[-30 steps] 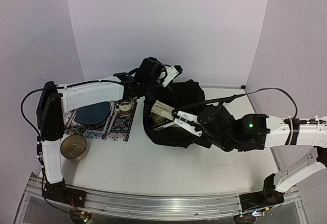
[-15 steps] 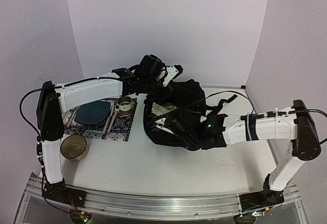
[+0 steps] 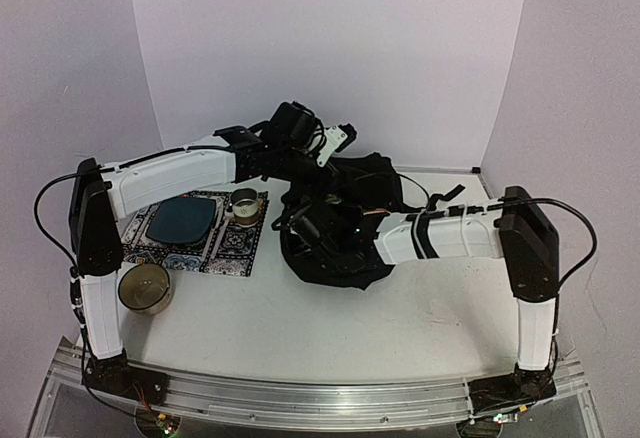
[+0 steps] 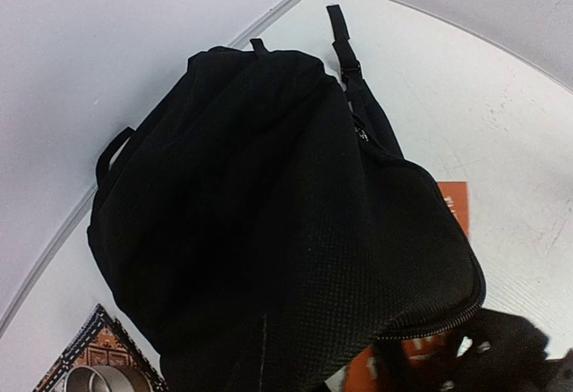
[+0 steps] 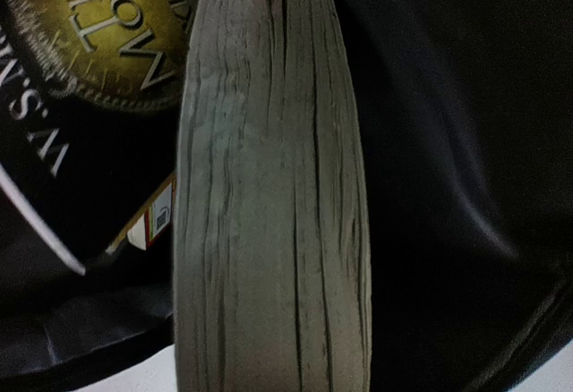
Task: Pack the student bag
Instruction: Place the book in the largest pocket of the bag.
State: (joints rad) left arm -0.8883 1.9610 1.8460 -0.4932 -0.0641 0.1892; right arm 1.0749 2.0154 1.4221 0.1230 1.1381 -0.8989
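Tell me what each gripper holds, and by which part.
Right gripper: probably the book, at its page edge, inside the student bag, but its fingers are hidden. Left gripper: cannot be told.

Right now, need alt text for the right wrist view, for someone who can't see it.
Close-up of the worn grey page edge of a thick book, running top to bottom through the middle of the frame. A dark cover with a gold emblem and pale lettering shows at upper left. The black fabric of the student bag fills the right side.
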